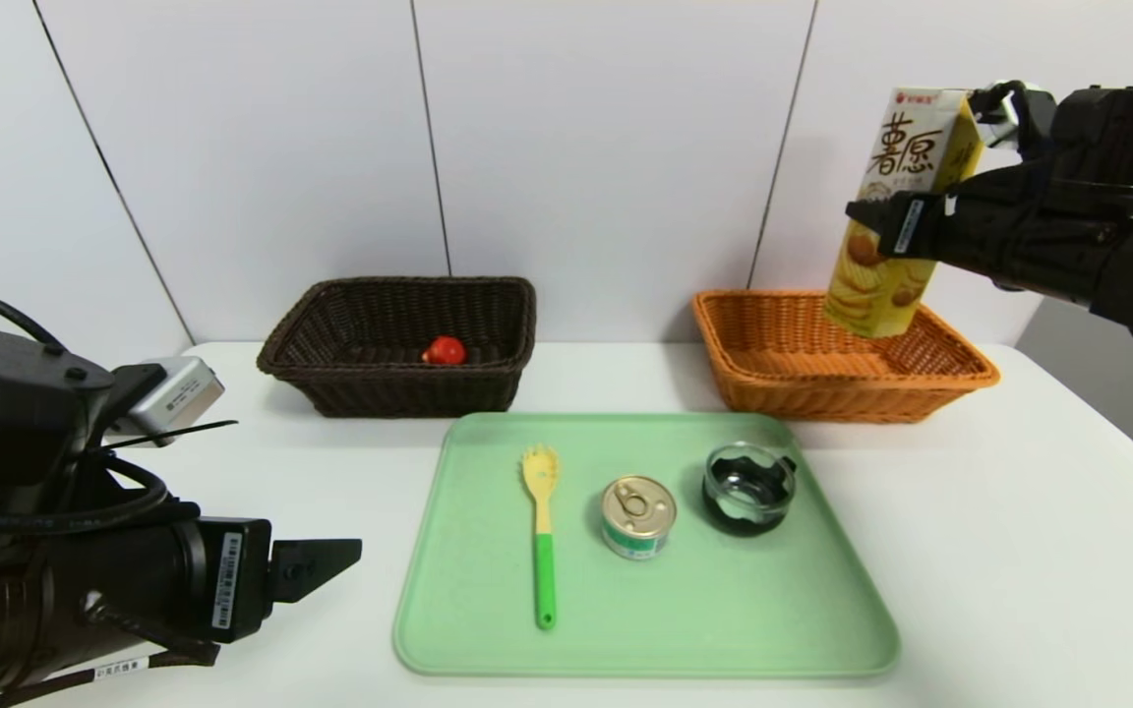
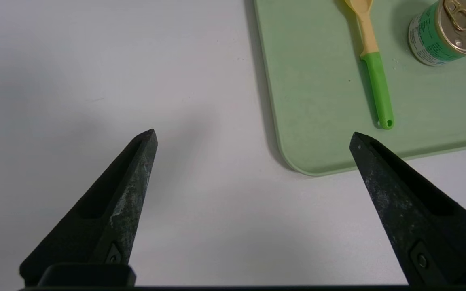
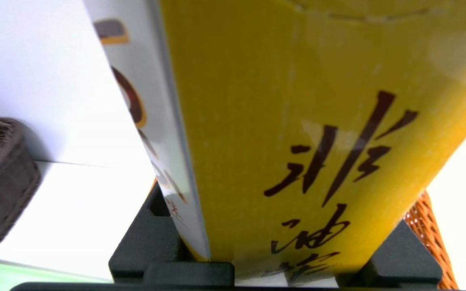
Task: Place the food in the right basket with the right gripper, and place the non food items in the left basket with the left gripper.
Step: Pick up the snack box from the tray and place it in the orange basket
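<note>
The yellow carton (image 1: 871, 280) is tall and many-sided, with a white panel bearing large brown Chinese characters above pictures of golden snacks; it tilts in the air over the orange-tan basket (image 1: 847, 385), its lower end above the basket's opening. The right gripper (image 1: 896, 221) has its fingers clamped on the carton's sides. Near the tray's far right corner sits a dark glass dish (image 1: 747, 487), clear at the rim; the round tin (image 1: 637, 516), gold-lidded with a green-white label, stands between it and the pasta fork (image 1: 544, 551), whose green handle points to the near edge of the green tray (image 1: 724, 629). The red rubber duck (image 1: 446, 351) lies in the dark brown basket (image 1: 399, 379), beyond the tray's far left corner. The left gripper (image 2: 253, 131) hangs beside the tray's left edge, fingers wide apart and holding nothing. The right wrist view alone shows a broad yellow face with more dark brushed writing; the left wrist view alone shows both left fingers. The carton's top is cut off in the right wrist view, the fork's head in the left, and the duck is partly hidden behind the basket's near rim.
</note>
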You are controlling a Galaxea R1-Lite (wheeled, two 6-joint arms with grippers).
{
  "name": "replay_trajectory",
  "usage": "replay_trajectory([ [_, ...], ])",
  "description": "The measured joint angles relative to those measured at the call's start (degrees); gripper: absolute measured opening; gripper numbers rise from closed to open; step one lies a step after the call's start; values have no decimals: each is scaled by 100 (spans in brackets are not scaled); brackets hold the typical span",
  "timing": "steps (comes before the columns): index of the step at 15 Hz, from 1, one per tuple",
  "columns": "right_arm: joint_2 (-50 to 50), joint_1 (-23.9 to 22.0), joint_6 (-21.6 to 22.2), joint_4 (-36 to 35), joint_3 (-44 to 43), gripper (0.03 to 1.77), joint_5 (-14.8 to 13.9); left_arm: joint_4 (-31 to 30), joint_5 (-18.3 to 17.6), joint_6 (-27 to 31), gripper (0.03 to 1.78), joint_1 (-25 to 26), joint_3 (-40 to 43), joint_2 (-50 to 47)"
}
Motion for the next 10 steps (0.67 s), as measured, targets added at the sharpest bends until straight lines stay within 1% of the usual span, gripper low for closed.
replay_trajectory([
  [2,244,-46,9,-268,0,89,-11,2,4,-7,169,0,11,11],
  [5,699,-79,2,-891,10,89,-61,2,2,-18,169,0,17,20],
  [10,1414,-110,-28,-1621,0,89,-239,0,0,-21,169,0,27,30],
])
